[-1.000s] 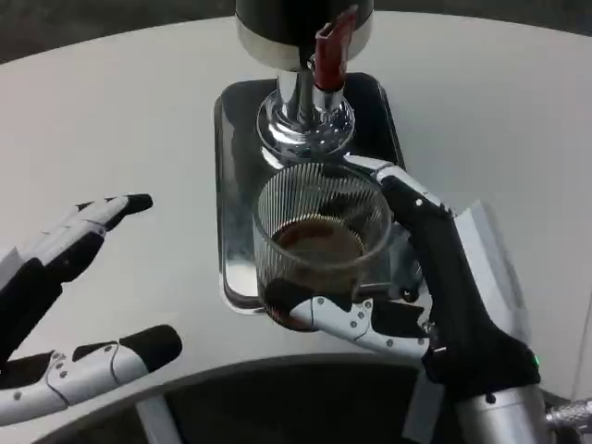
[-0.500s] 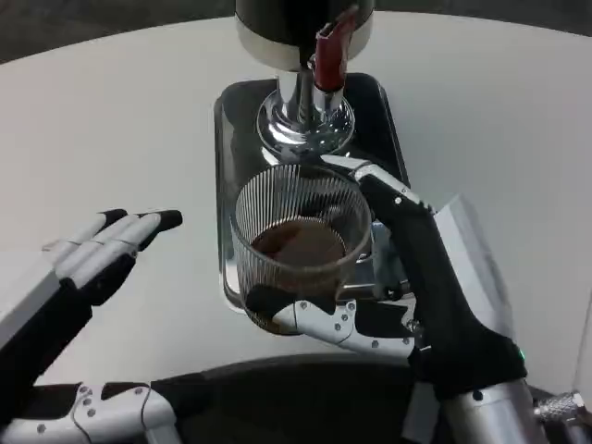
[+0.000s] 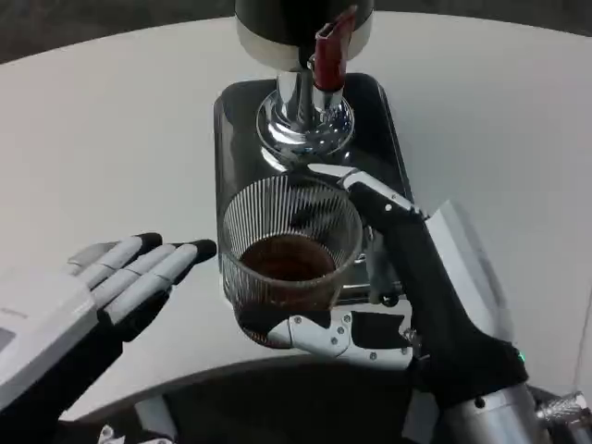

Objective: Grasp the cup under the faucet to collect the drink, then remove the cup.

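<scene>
Even overhead light; glare on chrome faucet; slight softness throughout.

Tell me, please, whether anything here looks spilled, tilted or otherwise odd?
Nothing stands out. The right hand holds the ribbed glass cup upright with dark drink inside, in front of the faucet over the black tray. No spill shows. The left hand is open beside it.

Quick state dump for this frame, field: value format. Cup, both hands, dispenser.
cup: ribbed clear glass cup, partly filled with dark drink, near edge of the black tray
right hand: right hand grips the cup from its right side and front
left hand: left hand left of the cup, fingers extended, holding nothing, not touching the cup
dispenser: chrome faucet with red lever, at the far end of the tray
table: white table
</scene>
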